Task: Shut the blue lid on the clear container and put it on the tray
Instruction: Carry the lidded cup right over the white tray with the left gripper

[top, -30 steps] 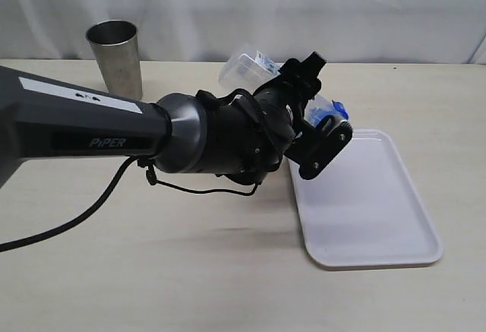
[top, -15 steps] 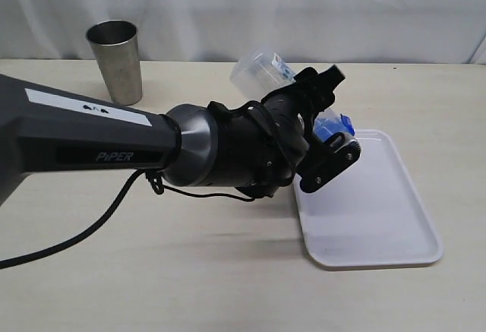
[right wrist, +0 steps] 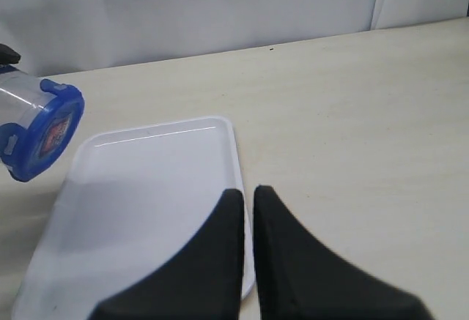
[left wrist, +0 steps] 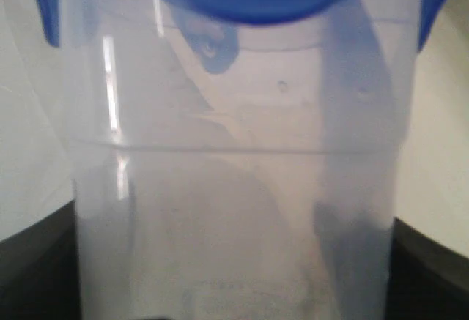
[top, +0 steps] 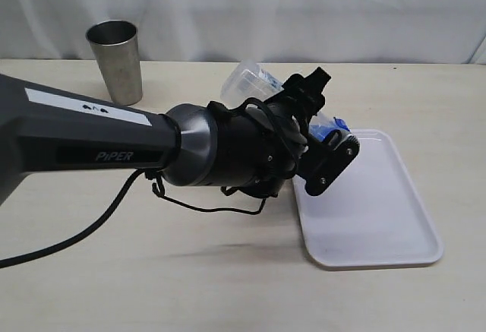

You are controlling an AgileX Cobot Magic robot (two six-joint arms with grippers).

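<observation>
Exterior view: my left gripper [top: 332, 113] is clamped across the tall clear plastic container [top: 247, 80], which hangs tilted above the table [top: 190, 271]. Its long axis runs from the base, up and back toward the grey steel tumbler [top: 115, 58], down to the small blue plastic lid [top: 332, 125]. The lid end points at the far left corner of the flat white rectangular tray [top: 372, 210]. I cannot tell whether it hangs above that corner or just short of it.

Left wrist view: the container wall fills the picture, with the dark fingers [left wrist: 33, 269] pressed against both sides. The lid sits on the mouth with its flaps hanging down. I cannot tell whether they are snapped.

Right wrist view: my right gripper [right wrist: 248, 195] is closed on nothing and hovers short of the tray, well apart from the lid.

I judge the left arm must carry the container over the tray and swing its axis upright, base down.
</observation>
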